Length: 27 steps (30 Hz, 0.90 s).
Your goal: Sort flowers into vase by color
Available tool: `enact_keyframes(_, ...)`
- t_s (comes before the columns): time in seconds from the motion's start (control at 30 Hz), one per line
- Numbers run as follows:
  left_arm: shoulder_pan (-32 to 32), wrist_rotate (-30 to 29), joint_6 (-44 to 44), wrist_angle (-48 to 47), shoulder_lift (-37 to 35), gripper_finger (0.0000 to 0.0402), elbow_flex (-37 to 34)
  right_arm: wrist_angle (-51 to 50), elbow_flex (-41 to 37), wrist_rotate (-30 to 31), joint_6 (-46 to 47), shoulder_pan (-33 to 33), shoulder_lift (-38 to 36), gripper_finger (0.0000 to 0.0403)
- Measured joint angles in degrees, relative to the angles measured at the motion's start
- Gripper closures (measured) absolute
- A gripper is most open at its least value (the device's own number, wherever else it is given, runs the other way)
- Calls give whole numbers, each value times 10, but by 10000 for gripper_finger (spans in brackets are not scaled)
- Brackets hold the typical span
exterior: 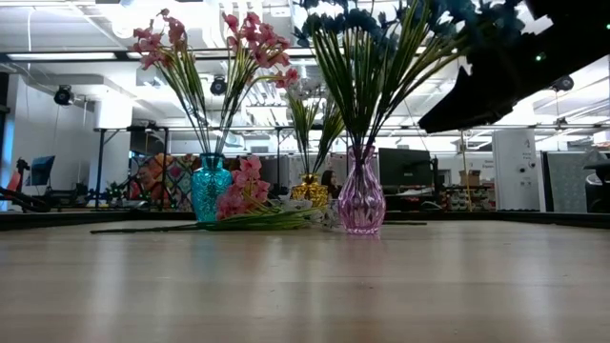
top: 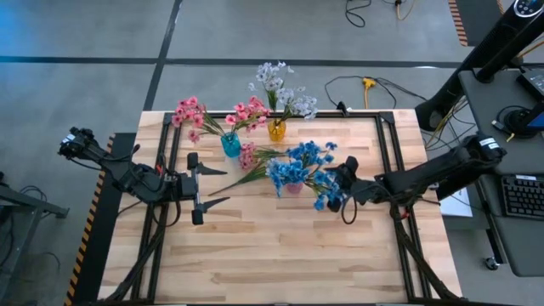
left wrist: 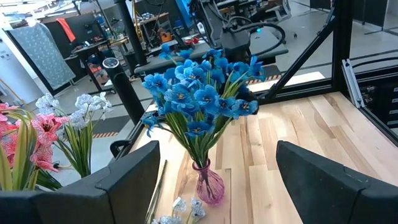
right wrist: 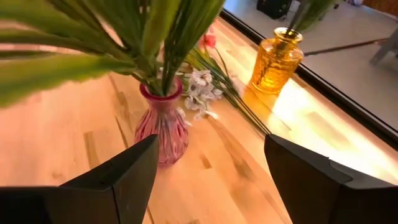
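Wooden table (top: 280, 255) fills mid-frame; both grippers, left (top: 206, 184) and right (top: 343, 189), gape wide and empty beside the centre. Blue flowers (top: 302, 166) stand in the pink vase (exterior: 361, 202); pink stems (top: 248, 161) lie just left

We are in a robotics lab or workshop. Past the wooden table (top: 280, 246) we see an open hall with ceiling strip lights (exterior: 57, 55), monitors (exterior: 405, 170) and benches. Cables (top: 370, 85) trail over a grey concrete floor (top: 85, 34), and a desk with a keyboard (top: 520, 197) stands beside the rig.
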Motion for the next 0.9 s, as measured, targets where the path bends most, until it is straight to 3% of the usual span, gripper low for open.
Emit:
enact_keyframes(0.37, 0, 0, 0, -1, 0, 99, 0, -70, 0, -2, 22, 0, -46, 124)
enact_keyframes(0.73, 0, 0, 0, -3, 0, 99, 0, -290, -1, -1, 179, 0, -107, 122)
enact_keyframes(0.9, 0, 0, 0, -3, 0, 99, 0, -300, -25, -1, 216, 0, -110, 126)
